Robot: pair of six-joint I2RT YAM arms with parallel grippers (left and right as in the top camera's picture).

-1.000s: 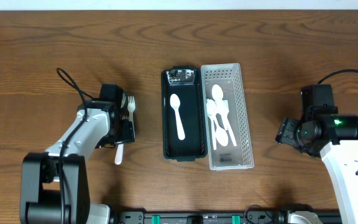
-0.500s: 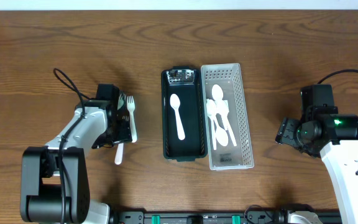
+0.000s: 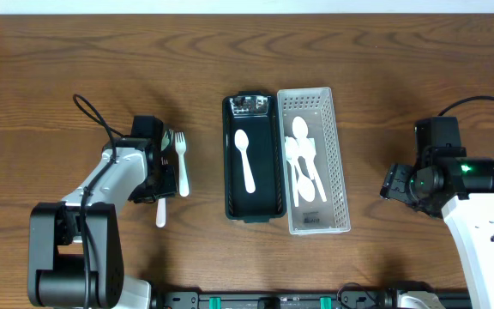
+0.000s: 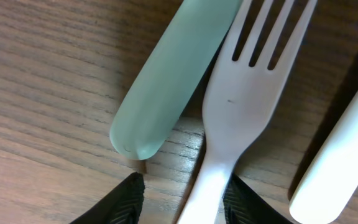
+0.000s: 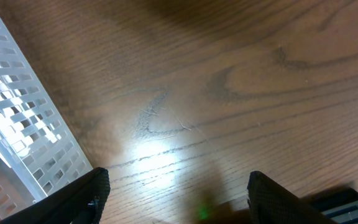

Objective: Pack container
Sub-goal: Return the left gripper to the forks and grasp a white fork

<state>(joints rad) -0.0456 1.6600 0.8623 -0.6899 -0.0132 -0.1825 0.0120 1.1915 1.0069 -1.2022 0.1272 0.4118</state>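
I count two white plastic forks [image 4: 241, 106], one white spoon [image 3: 245, 163] in dark green container [image 3: 227, 172]; left hand [image 4: 185, 199] narrower than before round fork, clamped or not I cannot tell; right hand [image 5: 176, 199] spread.

One dark container [image 3: 228, 163] with one spoon [image 3: 246, 163], one white basket [image 3: 340, 172] — its piled spoons [image 3: 303, 165] uncountable.

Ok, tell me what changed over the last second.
The left tool has narrowed around the handle of a white fork, with a gap still showing on one side. The open right tool, the black container, its spoon and the white basket stayed put.
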